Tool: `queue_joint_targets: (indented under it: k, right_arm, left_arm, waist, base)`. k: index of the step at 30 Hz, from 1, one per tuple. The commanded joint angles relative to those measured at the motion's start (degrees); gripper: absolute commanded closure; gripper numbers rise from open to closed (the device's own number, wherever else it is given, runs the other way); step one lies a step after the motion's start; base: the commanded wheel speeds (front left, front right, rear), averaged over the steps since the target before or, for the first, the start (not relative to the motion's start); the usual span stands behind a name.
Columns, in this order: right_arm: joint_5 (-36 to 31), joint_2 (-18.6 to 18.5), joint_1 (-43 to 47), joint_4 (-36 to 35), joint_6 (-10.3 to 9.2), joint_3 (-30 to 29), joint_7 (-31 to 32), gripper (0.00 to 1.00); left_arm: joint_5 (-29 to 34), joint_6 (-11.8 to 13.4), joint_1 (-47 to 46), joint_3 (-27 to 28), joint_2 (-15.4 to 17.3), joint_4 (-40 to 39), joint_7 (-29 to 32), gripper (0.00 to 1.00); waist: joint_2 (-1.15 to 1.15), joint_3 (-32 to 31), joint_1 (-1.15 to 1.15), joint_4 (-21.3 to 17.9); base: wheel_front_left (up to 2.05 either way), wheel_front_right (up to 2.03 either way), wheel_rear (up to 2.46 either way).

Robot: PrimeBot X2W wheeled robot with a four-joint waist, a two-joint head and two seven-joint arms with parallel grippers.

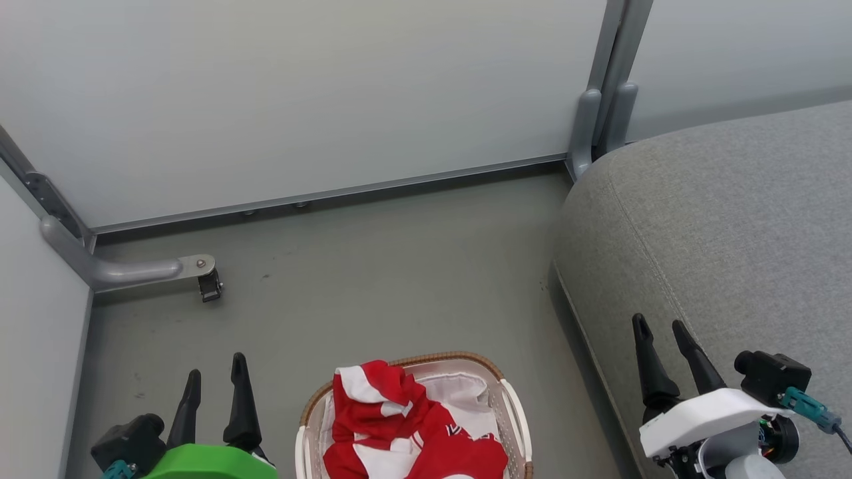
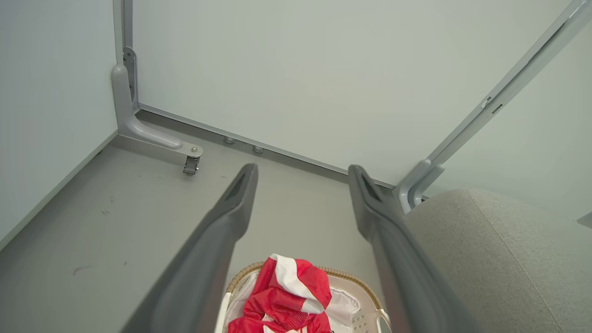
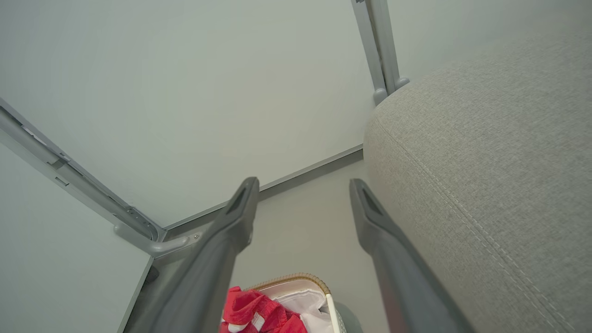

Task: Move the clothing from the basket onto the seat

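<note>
Two grippers stood with their fingers spread wide apart, and neither had hold of anything. The left gripper (image 1: 216,366) hung above the floor (image 1: 399,266), to the left of the basket (image 1: 516,406) and apart from it. The right gripper (image 1: 659,321) hung above the left edge of the seat (image 1: 732,219), its dark fingers pointing toward the wall panels (image 1: 299,100).

The basket stood on the floor near the seat's left edge, with a strip of bare floor between the two. It was well away from the floor's far edge, where the panels met it. The clothing (image 1: 406,426) (red fabric with white bands, bunched up) lay inside the basket. It was heaped against the left rim and rose above the brown woven rim at the far end. The white liner (image 1: 459,389) was exposed at the basket's far right inside corner. None of the clothing touched the floor or the seat.

A grey panel foot with a small caster (image 1: 210,286) rested on the floor near its far left corner.
</note>
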Motion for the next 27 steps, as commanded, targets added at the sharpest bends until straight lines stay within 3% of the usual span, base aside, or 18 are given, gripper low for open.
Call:
queue_joint_targets:
  k: [1,27]
  right_arm:
    - [-1.54,-0.4,0.15,-0.21,0.01,0.13,-0.57,0.0]
    - [-14.34,-0.54,0.63,-0.11,0.01,2.19,-3.95,0.0]
  left_arm:
    - [1.82,0.18,0.28,-0.03,0.44,-0.31,-0.62,0.0]
    - [13.11,0.89,1.9,-1.28,0.53,1.26,-3.92,0.0]
  waist:
    - [0.0,0.03,0.0,0.02]
    - [0.0,0.06,0.0,0.55]
  base:
    - [0.0,0.0,0.0]
    - [0.0,0.0,0.0]
